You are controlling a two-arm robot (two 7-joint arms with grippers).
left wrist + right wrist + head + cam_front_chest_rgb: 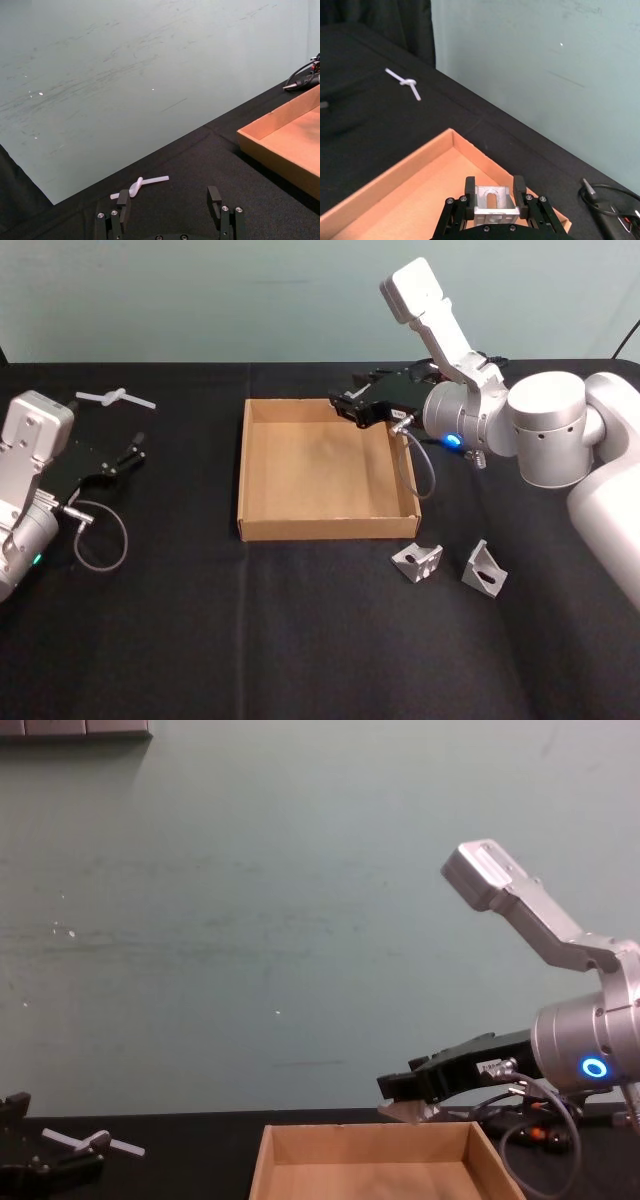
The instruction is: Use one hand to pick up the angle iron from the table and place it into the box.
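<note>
tabletop (300,640) plain black. box (250,470) plain tan brown. angle iron (492,202) shiny silver. r pincer (494,183) & l pincer (168,196) black. r arm (545,430) grey w/ blue ring (453,439).

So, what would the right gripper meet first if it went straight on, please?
Probably the box, its floor or left wall near the far corner: the right gripper tilts slightly down, though depth is unclear.

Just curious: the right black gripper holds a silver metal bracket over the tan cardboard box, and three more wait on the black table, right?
Only two more silver metal brackets wait on the black table, per the head view; the rest is right.
</note>
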